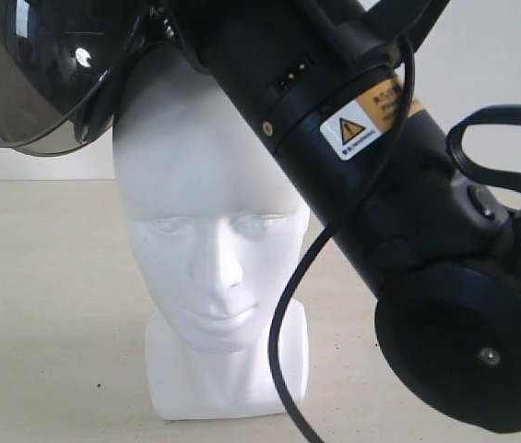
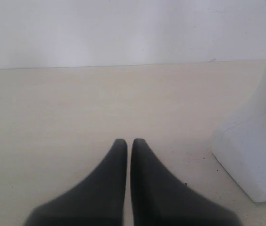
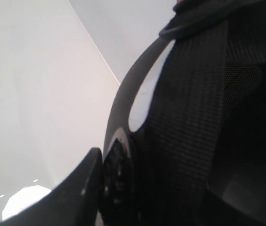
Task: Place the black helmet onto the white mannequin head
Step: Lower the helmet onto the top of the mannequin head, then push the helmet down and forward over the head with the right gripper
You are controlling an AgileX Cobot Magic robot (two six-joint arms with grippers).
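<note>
The black helmet (image 1: pixel 29 46) hangs tilted at the top left of the exterior view, its smoky visor (image 1: pixel 20 115) beside and just above the crown of the white mannequin head (image 1: pixel 209 231). The head stands upright on its block base. My right arm (image 1: pixel 352 138) slants up across the head from the lower right, and its gripper end is lost at the top edge. In the right wrist view my right gripper (image 3: pixel 123 181) is opening at the helmet's edge (image 3: pixel 123 117), with one finger (image 3: pixel 78 190) pressed against it beside a woven strap (image 3: pixel 189 117). My left gripper (image 2: pixel 129 142) is shut and empty, low over the table.
A black cable (image 1: pixel 288 305) loops down from the right arm in front of the mannequin's neck. The beige table (image 2: pixel 76 108) runs back to a white wall (image 2: pixel 123 28). The mannequin's base (image 2: pixel 250 155) stands ahead and to the right of the left gripper.
</note>
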